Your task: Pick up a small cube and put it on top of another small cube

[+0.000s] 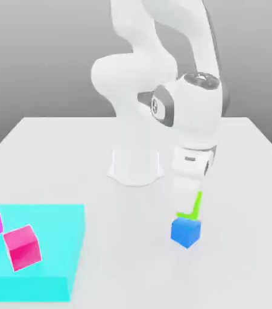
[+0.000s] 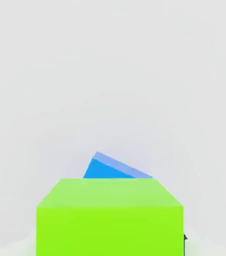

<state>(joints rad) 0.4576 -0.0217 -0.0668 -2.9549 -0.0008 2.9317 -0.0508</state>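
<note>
Your end effector (image 1: 190,202) was clamped nearly shut on the green cube (image 2: 109,217), which hung just above the blue cube (image 1: 186,232) on the white desk (image 1: 53,157), a little in front of the arm's base (image 1: 136,166). In the exterior view the green cube showed only as a thin bright sliver between the fingers, with its lower edge almost at the blue cube's top face. From the hand view, the blue cube peeked out past the green one and sat turned at an angle to it, so the two were not squared up.

You would have done well to centre the green cube over the blue one before lowering, since that offset suggested the overlap was only partial. A slow, straight descent until the faces met, then a gentle release, seemed the safest course; letting go early or off-centre risked the green cube tipping off. The pink cubes (image 1: 22,247) on the cyan platform (image 1: 47,241) at the exterior view's left were well apart and needed no attention.
</note>
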